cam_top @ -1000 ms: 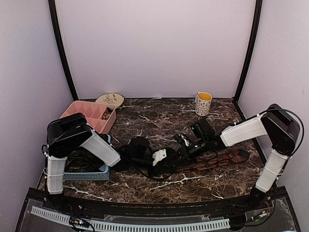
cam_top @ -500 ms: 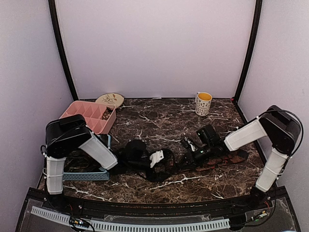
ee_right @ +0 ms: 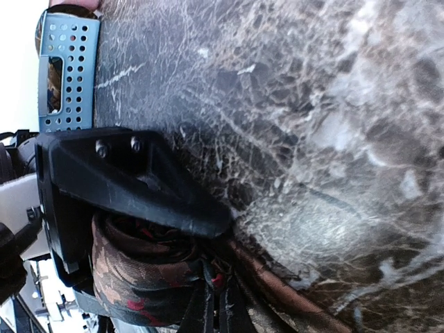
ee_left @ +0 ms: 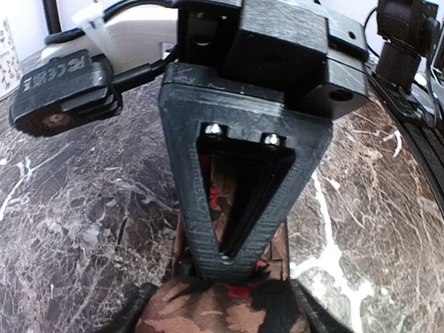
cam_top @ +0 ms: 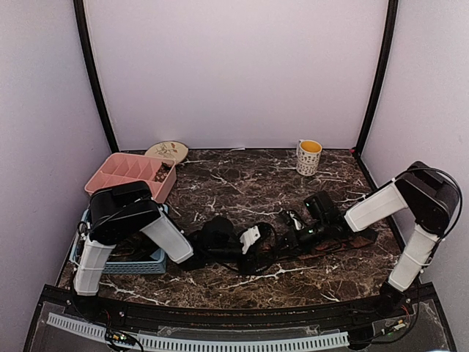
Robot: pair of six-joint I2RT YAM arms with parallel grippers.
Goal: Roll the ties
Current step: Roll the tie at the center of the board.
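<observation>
Reddish-brown tie (ee_left: 208,309) is sitting clamped in your left gripper (ee_left: 232,260) and right gripper (ee_right: 159,267), so you are needing even tension between them.

Left wrist view, upper left of frame: black plastic housing (ee_left: 64,91) with a cable, "FC" and "CE" marks embossed on its top face. Any finer print there is too small to read. Top and right wrist views: nothing legible. Mug (cam_top: 309,156) pattern unreadable.
</observation>
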